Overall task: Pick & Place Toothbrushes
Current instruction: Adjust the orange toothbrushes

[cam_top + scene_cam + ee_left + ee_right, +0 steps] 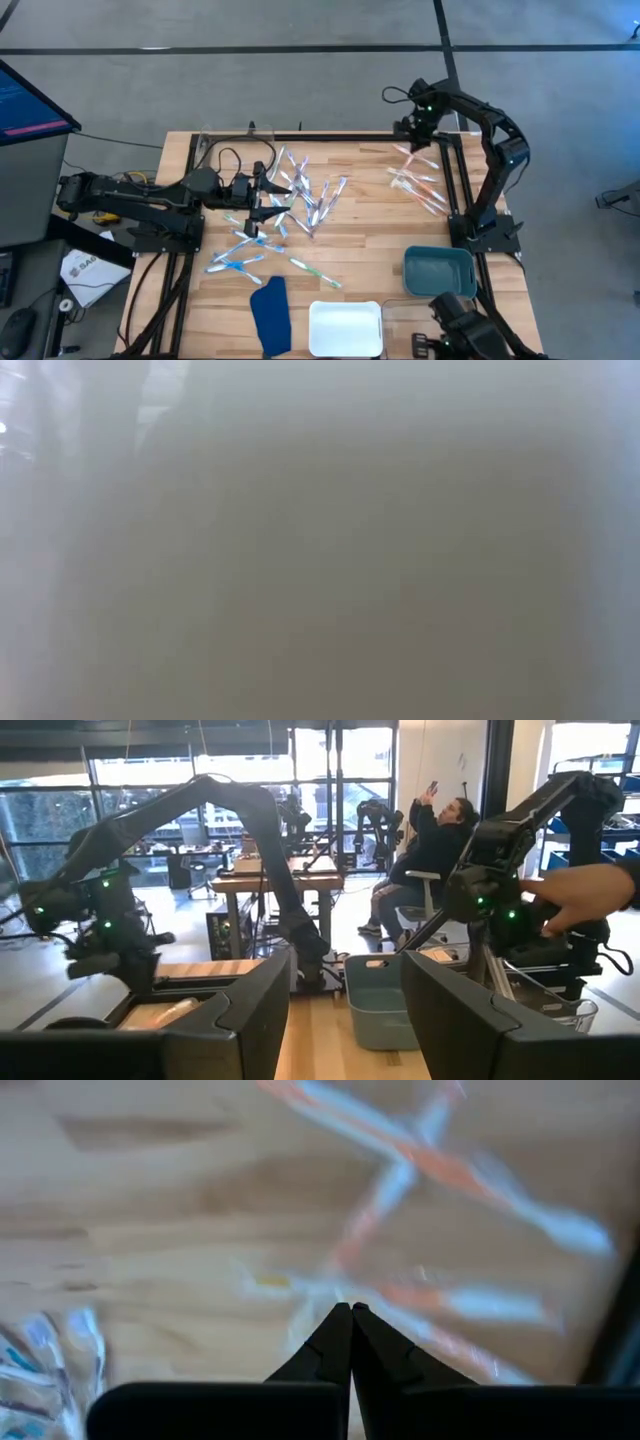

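Over far-right toothbrushes | right arm bent down | fingers shut

The tabletop is pale wood with plank stripes, and both arms are dark. At its middle lie toothbrushes in blue, green and purple-grey with pale handles, and pink-orange ones at the far right. Along the near edge sit a dark blue cloth, a white tray and a teal tray.
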Available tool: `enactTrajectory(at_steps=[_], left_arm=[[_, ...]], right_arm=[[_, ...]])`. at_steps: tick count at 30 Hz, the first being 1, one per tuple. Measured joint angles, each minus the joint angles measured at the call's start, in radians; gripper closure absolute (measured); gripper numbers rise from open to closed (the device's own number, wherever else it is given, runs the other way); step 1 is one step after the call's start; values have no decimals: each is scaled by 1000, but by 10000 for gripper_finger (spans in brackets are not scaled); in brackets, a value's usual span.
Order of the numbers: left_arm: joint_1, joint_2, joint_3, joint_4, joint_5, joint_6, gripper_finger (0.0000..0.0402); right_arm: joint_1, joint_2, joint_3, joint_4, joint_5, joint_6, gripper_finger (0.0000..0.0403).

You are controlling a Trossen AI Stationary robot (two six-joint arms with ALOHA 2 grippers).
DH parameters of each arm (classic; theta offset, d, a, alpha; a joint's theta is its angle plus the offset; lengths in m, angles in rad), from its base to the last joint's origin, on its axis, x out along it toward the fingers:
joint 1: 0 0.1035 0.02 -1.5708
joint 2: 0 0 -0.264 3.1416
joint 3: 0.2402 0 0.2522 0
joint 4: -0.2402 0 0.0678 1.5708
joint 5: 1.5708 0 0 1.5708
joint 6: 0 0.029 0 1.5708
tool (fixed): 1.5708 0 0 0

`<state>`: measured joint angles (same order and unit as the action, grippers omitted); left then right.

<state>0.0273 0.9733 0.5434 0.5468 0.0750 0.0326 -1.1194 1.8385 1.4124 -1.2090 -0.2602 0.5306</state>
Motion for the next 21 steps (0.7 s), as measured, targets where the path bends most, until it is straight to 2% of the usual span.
enactTrajectory(at_steps=[4,9,15,21], left_arm=[[0,0,0,-5,0,-14,215],[0,0,0,-5,0,-14,215],[0,0,0,-6,0,-15,215],[0,0,0,-8,0,-15,215]], right_arm=[[7,-1,0,76,0,-15,402],[4,8,0,77,21,-9,402],[-15,43,0,49,121,57,403],[-38,69,0,-34,138,72,403]])
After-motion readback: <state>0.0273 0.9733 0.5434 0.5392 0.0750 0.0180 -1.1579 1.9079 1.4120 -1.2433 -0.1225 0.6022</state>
